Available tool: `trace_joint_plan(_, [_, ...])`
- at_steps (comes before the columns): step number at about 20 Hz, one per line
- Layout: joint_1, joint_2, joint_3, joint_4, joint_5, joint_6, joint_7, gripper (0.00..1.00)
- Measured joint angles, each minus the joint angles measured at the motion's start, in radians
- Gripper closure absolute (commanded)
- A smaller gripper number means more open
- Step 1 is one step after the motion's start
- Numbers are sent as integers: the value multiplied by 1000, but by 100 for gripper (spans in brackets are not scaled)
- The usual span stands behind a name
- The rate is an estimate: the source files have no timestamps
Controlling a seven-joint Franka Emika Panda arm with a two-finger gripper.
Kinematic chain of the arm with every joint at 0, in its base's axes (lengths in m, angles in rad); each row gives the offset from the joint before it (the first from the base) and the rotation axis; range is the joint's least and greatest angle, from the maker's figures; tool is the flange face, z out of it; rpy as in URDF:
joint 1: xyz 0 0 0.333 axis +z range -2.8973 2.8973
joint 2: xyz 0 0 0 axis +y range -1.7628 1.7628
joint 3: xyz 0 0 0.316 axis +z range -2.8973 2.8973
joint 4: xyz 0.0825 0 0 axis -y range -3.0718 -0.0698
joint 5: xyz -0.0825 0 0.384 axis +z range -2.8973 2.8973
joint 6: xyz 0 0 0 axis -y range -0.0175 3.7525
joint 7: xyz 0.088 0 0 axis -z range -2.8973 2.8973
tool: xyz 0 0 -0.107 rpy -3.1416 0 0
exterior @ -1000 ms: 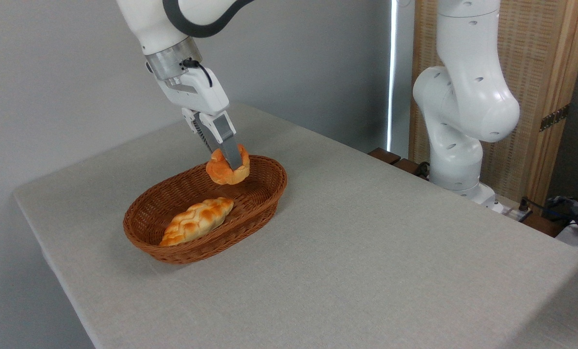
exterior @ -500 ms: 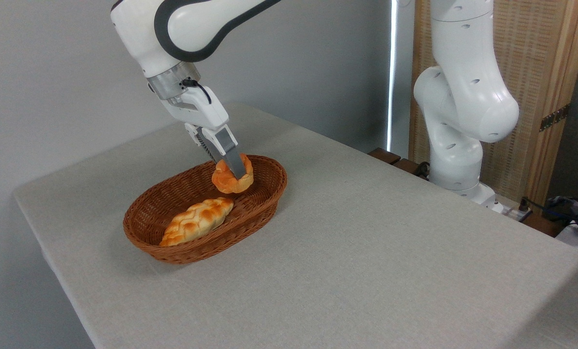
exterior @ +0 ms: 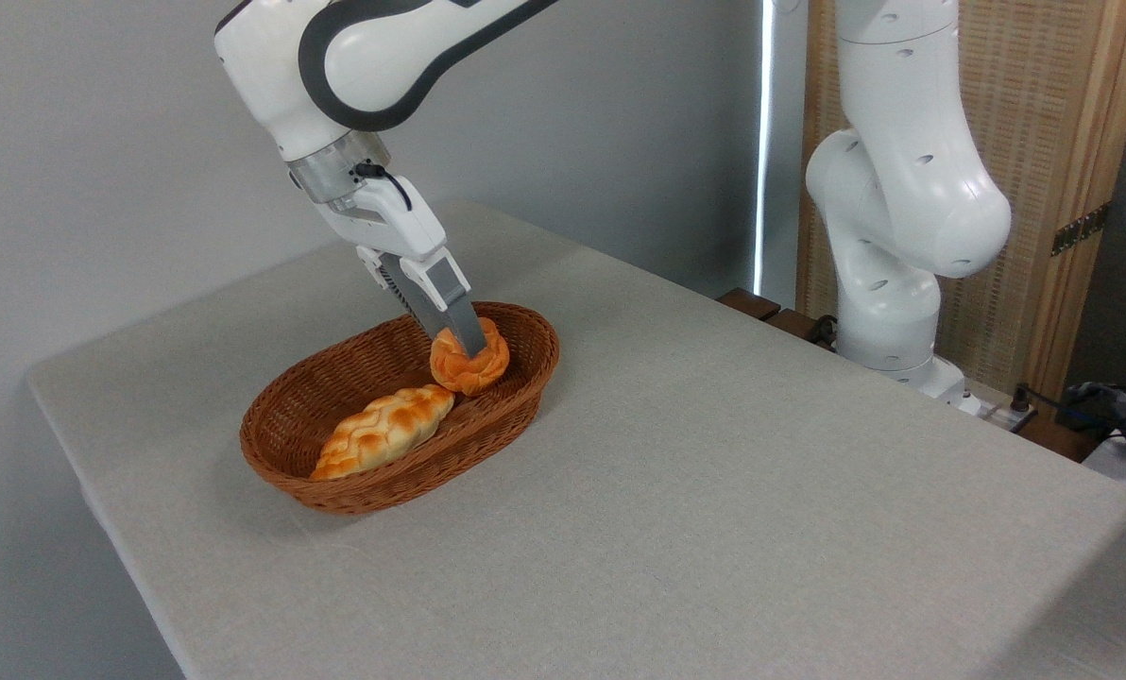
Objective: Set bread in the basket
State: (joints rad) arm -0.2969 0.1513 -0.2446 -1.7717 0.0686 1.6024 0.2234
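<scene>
Camera view: tool clamped on round bread, low inside basket, long axis diagonal

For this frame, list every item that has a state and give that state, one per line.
Bun: held between the fingers, low inside the basket's far end; whether it touches the bottom cannot be told.
Gripper: shut on the bun, tilted.
Braided loaf: lying free in the basket, beside the bun.
Basket: upright on the table, holding both breads.
</scene>
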Motion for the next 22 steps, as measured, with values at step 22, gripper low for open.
trace_joint_plan(22, [204, -152, 184, 170, -104, 0, 379, 0])
